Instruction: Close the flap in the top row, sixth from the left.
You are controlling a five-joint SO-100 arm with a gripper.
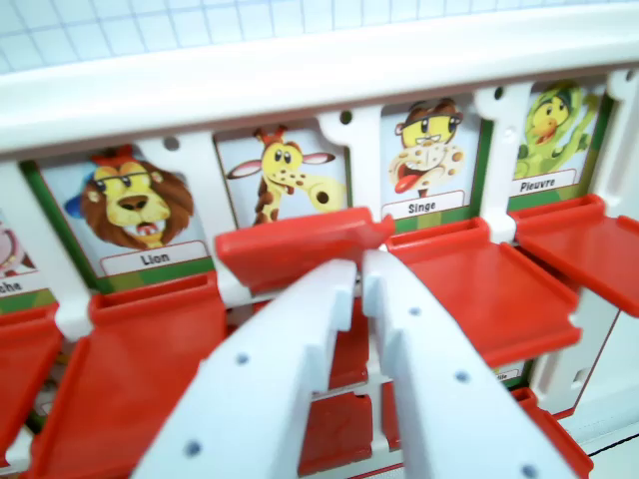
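Observation:
A white game board (pixel 300 85) holds a row of animal cards: Lion (pixel 138 205), a giraffe (pixel 285 178), Singe (pixel 427 150) and Pieuvre (pixel 549 130). A red flap lies flat in front of most cards. The giraffe's red flap (pixel 298 247) is tipped up and covers that card's name label. My white gripper (pixel 360 267) reaches in from the bottom, shut with only a thin slit between its fingers and nothing held. Its tips sit right at the raised flap's near edge, toward that flap's right end.
Flat red flaps lie before the Lion (pixel 140 349), Singe (pixel 489 289) and Pieuvre (pixel 589 244) cards. More red flaps of a lower row (pixel 339 429) show under my fingers. A gridded white mat (pixel 200 25) lies beyond the board.

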